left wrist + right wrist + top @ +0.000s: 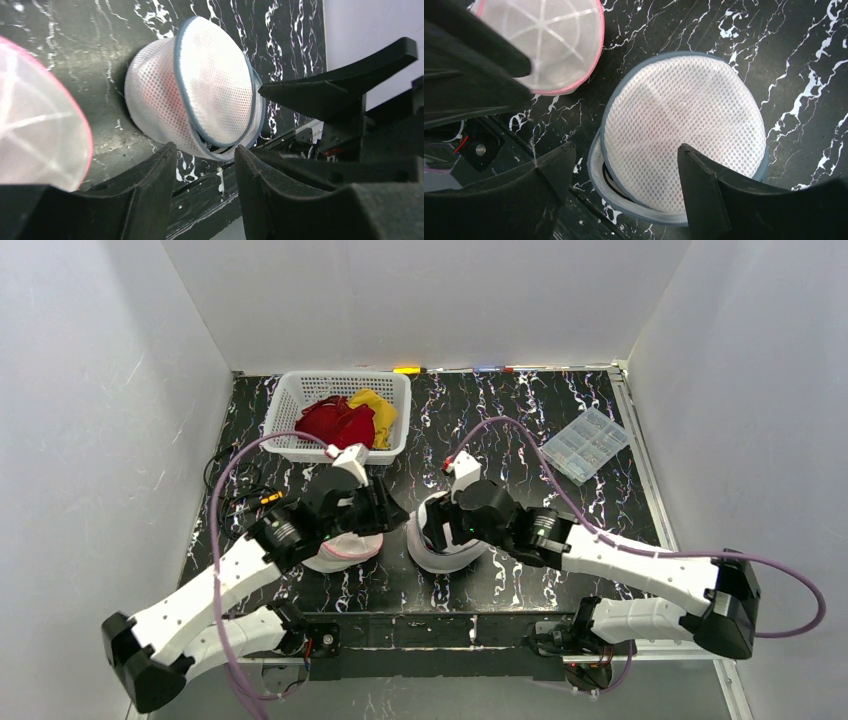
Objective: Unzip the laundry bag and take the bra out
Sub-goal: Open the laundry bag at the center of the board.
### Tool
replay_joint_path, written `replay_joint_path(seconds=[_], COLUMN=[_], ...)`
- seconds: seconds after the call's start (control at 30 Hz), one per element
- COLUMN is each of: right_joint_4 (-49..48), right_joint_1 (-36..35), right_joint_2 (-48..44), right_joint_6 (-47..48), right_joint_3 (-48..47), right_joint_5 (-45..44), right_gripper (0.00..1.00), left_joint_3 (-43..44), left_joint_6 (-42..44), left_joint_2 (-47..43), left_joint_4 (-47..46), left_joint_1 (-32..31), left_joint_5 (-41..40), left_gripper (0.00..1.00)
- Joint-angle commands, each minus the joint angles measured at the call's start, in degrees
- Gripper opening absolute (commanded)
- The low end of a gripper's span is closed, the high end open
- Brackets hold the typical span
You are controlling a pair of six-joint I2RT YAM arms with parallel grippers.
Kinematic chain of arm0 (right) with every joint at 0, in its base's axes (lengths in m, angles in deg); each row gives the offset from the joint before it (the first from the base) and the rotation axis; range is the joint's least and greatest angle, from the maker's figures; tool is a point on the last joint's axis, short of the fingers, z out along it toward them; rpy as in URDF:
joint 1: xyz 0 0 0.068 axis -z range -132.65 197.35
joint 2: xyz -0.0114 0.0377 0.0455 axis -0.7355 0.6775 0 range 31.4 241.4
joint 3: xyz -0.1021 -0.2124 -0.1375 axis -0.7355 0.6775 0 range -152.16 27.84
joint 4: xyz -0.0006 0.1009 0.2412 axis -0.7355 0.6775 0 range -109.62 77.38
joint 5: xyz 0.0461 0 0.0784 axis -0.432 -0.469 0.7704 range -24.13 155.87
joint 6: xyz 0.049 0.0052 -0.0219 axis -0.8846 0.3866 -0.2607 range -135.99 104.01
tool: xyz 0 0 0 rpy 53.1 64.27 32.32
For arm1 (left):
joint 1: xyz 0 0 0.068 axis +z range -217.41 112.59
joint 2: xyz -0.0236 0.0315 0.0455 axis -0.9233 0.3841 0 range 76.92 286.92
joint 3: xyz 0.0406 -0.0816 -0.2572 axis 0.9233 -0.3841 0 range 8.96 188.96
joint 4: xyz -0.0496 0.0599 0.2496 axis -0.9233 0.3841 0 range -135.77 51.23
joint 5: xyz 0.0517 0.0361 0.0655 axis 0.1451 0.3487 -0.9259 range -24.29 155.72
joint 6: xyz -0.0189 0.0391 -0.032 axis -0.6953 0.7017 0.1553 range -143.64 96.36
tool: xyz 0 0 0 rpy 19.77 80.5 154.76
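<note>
Laundry bag, the round white mesh one with blue-grey trim, lies on the black marbled table near its front edge, just right of centre. Along the side facing my bases its trimmed seam gapes, with a dark slit between the two rims. Through the mesh the left wrist camera catches a reddish tint; I cannot tell what it is.

My right gripper hangs right over this bag with its fingers spread wide. One finger is out past the gaping edge and the other is over the mesh dome, and nothing is held between them. I cannot tell whether the tips touch the fabric.

My left gripper is just to the left, pointed at the same bag. Its fingers are parted with only air in the gap, and they are close to the open seam but not on it. Beneath that arm sits a second mesh bag, this one pink-trimmed, near the first but not touching it.

Further back on the left stands a white basket holding a red cloth and a yellow cloth. A clear plastic box lies at the far right.
</note>
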Motion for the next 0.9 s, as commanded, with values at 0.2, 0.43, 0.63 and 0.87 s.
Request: replay_joint_path(seconds=[0.2, 0.43, 0.63, 0.87], right_joint_4=[5.1, 6.8, 6.5, 6.2], right_joint_1=[-3.8, -4.7, -4.7, -4.7], right_joint_2=[11.8, 15.1, 15.9, 14.7], right_joint_6=[2.7, 2.5, 2.2, 1.7], right_joint_3=[-11.0, -12.4, -11.7, -10.8], right_joint_5=[-8.1, -8.3, -7.2, -7.5], right_gripper=[0.67, 0.60, 0.49, 0.21], left_joint_3=[-7.1, -7.6, -8.2, -9.0], left_joint_6=[-2.9, -2.8, -3.1, -3.7], left_joint_2=[-13.0, -12.3, -12.0, -12.0], left_joint_4=[7.1, 7.2, 6.1, 5.3], left_joint_1=[0.1, 0.1, 0.1, 0.1], left_joint_5=[-11.2, -10.1, -8.9, -8.1], left_gripper=[0.45, 0.45, 0.45, 0.44])
